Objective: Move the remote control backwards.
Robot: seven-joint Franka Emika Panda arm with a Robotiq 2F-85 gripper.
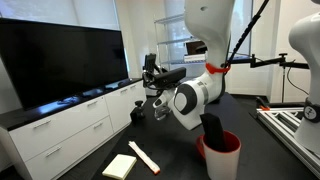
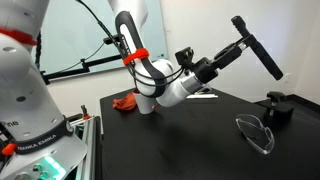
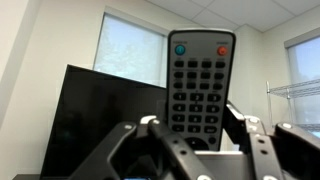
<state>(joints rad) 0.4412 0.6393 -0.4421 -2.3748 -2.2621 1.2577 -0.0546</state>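
Note:
The remote control (image 3: 198, 85) is a slim bar with a grey face, rows of black buttons and a blue and a red button at its top. It stands upright in the wrist view, with my gripper (image 3: 192, 120) shut on its lower part and one finger at each side. In an exterior view the remote control (image 2: 262, 52) is held tilted in the air, well above the black table (image 2: 180, 135), at the end of my gripper (image 2: 226, 58). From the other side, my gripper (image 1: 153, 76) hangs in front of the white cabinet (image 1: 70, 125).
A large dark TV (image 1: 60, 60) stands on the cabinet. A white cup (image 1: 222, 158), a notepad (image 1: 120, 166) and a pale stick (image 1: 143, 157) lie low near the camera. On the table are clear safety glasses (image 2: 255, 133), a black block (image 2: 276, 106) and a red object (image 2: 125, 102).

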